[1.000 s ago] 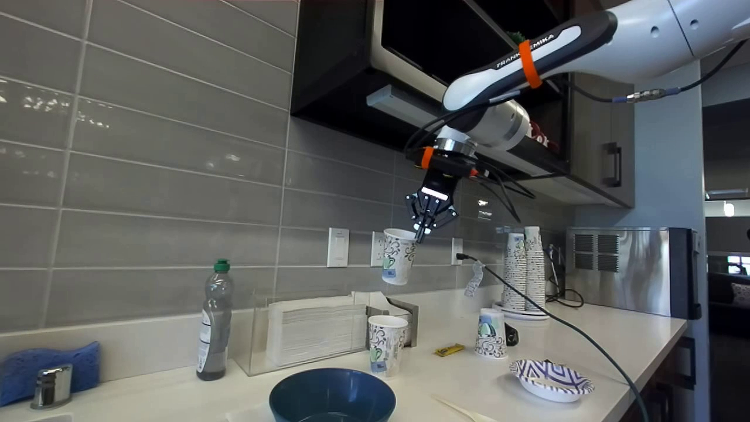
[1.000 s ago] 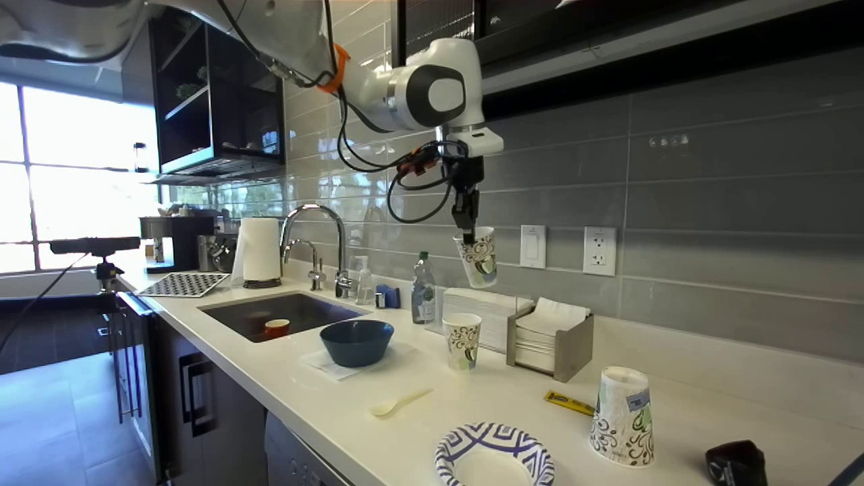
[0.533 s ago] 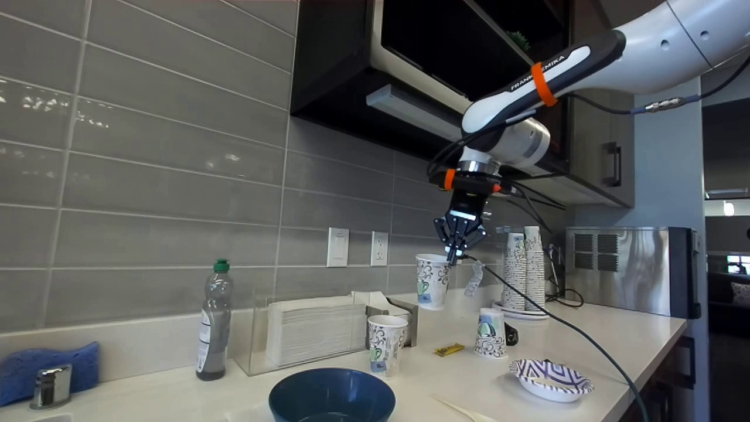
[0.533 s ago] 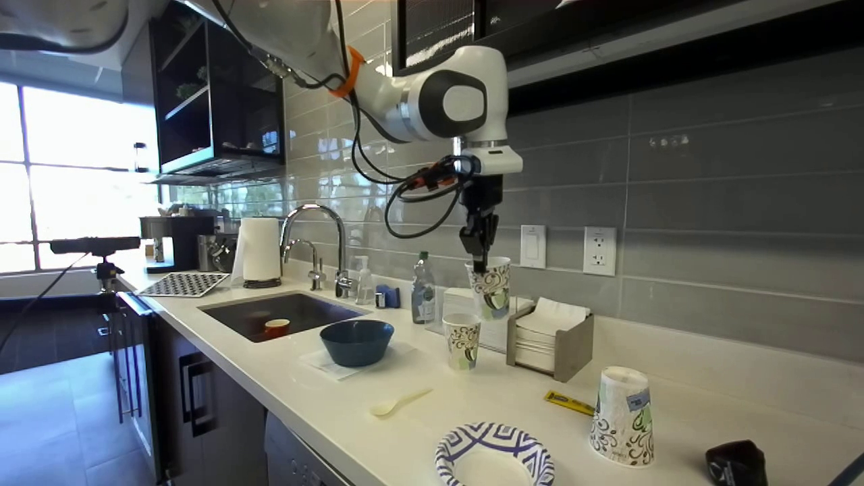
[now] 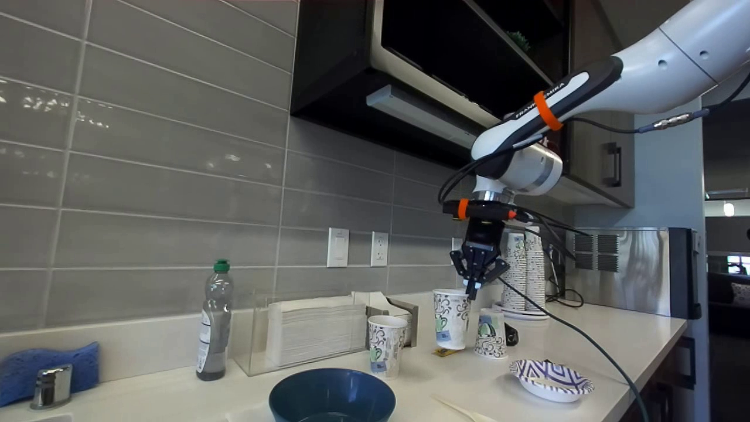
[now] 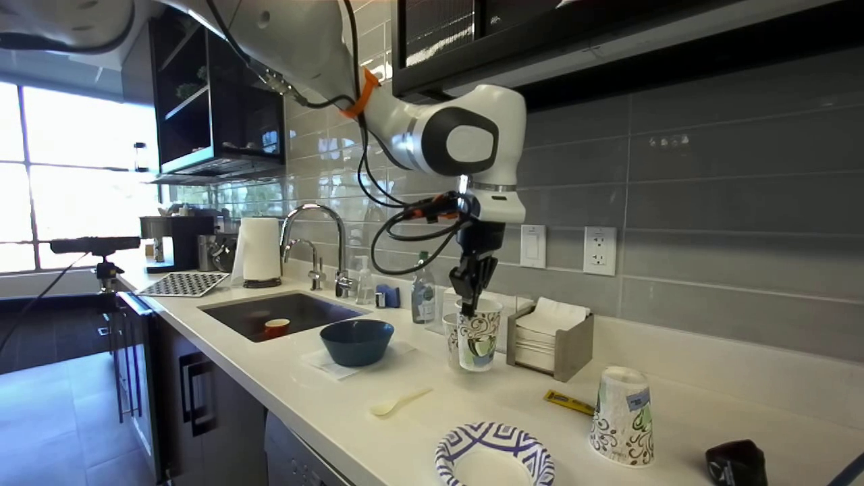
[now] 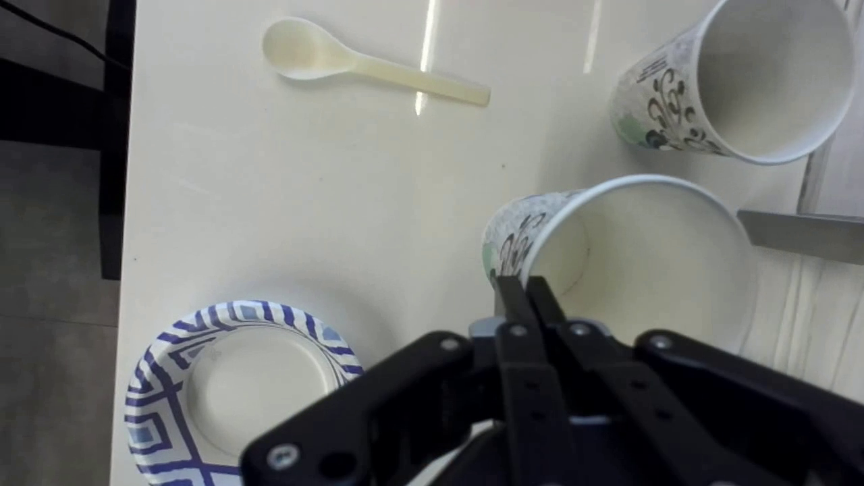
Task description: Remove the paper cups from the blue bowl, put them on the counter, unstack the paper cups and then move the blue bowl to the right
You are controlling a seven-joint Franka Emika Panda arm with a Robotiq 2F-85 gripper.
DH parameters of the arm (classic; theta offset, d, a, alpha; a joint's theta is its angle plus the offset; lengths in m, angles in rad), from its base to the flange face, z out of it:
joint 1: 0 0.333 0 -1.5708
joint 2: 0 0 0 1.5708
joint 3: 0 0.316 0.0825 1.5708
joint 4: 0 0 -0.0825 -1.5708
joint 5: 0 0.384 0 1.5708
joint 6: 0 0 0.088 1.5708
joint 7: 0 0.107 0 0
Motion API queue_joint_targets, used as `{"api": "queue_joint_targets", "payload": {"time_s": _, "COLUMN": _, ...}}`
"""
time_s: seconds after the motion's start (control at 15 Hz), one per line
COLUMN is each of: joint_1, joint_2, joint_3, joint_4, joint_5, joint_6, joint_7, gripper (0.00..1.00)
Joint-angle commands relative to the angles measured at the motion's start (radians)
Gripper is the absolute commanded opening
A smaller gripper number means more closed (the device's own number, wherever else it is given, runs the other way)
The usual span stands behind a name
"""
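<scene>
Claw (image 7: pixel 524 280): pinching held cup (image 7: pixel 651 263); set-down likely pending
Unstacked cup (image 7: pixel 742 88): wrist-view one o'clock from held cup
Blue bowl (image 6: pixel 358 345): cup-free; rightward move likely pending

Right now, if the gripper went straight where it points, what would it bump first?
Probably the counter: the gripper points down, so the paper cup it holds would land first. How far is unclear.

"FRANK" and "MIKA" on the robot arm (image 5: pixel 592 85), letters between hidden by an orange band (image 5: pixel 546 111)
</scene>
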Motion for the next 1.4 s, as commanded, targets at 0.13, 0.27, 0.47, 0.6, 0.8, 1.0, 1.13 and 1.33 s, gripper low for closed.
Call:
{"api": "queue_joint_targets", "payload": {"time_s": 0.13, "joint_1": -0.020, "joint_2": 0.011, "joint_3": -0.001, "joint_4": -0.060, "joint_5": 0.092, "joint_6": 0.038, "joint_7": -0.074, "gripper": 0.01}}
{"api": "queue_joint_targets", "payload": {"time_s": 0.27, "joint_1": -0.023, "joint_2": 0.025, "joint_3": 0.000, "joint_4": -0.069, "joint_5": 0.115, "joint_6": 0.054, "joint_7": -0.098, "gripper": 0.01}}
{"api": "queue_joint_targets", "payload": {"time_s": 0.47, "joint_1": -0.025, "joint_2": 0.051, "joint_3": 0.000, "joint_4": -0.071, "joint_5": 0.130, "joint_6": 0.082, "joint_7": -0.137, "gripper": 0.01}}
{"api": "queue_joint_targets", "payload": {"time_s": 0.6, "joint_1": -0.024, "joint_2": 0.067, "joint_3": 0.001, "joint_4": -0.074, "joint_5": 0.136, "joint_6": 0.101, "joint_7": -0.155, "gripper": 0.01}}
{"api": "queue_joint_targets", "payload": {"time_s": 0.8, "joint_1": -0.022, "joint_2": 0.084, "joint_3": 0.001, "joint_4": -0.075, "joint_5": 0.135, "joint_6": 0.121, "joint_7": -0.174, "gripper": 0.01}}
{"api": "queue_joint_targets", "payload": {"time_s": 1.0, "joint_1": -0.018, "joint_2": 0.087, "joint_3": 0.001, "joint_4": -0.073, "joint_5": 0.125, "joint_6": 0.127, "joint_7": -0.179, "gripper": 0.30}}
{"api": "queue_joint_targets", "payload": {"time_s": 1.13, "joint_1": -0.013, "joint_2": 0.077, "joint_3": 0.002, "joint_4": -0.073, "joint_5": 0.115, "joint_6": 0.126, "joint_7": -0.177, "gripper": 0.42}}
{"api": "queue_joint_targets", "payload": {"time_s": 1.33, "joint_1": -0.001, "joint_2": 0.050, "joint_3": 0.002, "joint_4": -0.074, "joint_5": 0.086, "joint_6": 0.133, "joint_7": -0.161, "gripper": 0.64}}
